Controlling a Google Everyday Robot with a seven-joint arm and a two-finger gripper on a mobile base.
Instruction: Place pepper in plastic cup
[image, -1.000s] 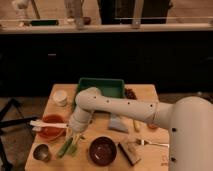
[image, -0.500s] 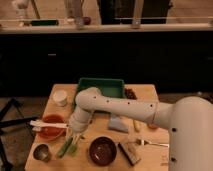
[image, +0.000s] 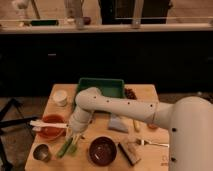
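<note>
Nothing has visibly shifted since the earlier frames: the two-finger gripper hangs at the same spot over the wooden table, at about seven o'clock from the green rectangular tray. Whether its jaws are open or closed, I cannot tell. Directly below it lies the long, slim dark green pepper, between the orange bowl at ten o'clock and the dark round bowl at three o'clock.
</note>
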